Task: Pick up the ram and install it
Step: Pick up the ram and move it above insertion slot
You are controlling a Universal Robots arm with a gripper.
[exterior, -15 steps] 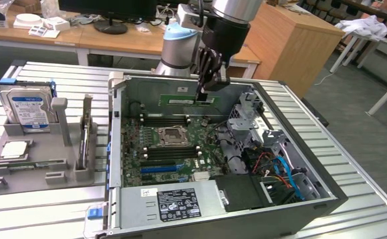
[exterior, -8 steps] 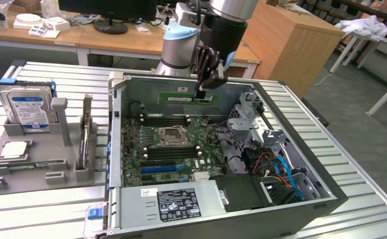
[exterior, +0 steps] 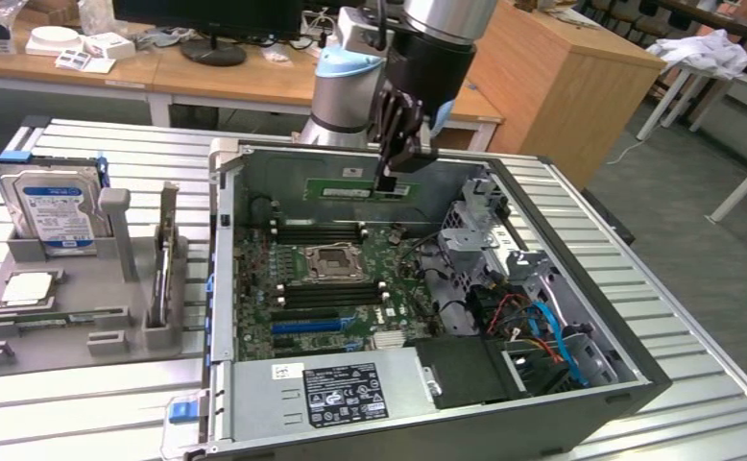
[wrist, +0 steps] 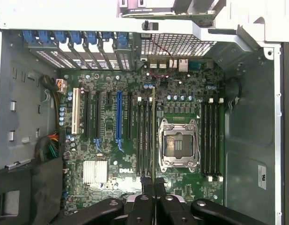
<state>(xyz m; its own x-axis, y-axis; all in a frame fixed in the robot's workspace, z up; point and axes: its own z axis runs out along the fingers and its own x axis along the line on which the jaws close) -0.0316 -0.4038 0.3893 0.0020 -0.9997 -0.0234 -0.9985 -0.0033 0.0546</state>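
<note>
Ram (exterior: 342,188), a thin green circuit-board stick, upper centre, pinched by the black gripper (exterior: 395,181), jaws nearly closed, above an open grey computer case (exterior: 642,394).

Silver-grey tubular metal robot arm (exterior: 441,14): pale blue plastic joint cap (exterior: 348,65), black cylindrical wrist housing (exterior: 431,67), thin black cable (exterior: 377,24) running alongside. Jaws: matt black, built of jointed link bars with round silver pivot pins (wrist: 110,203).
</note>
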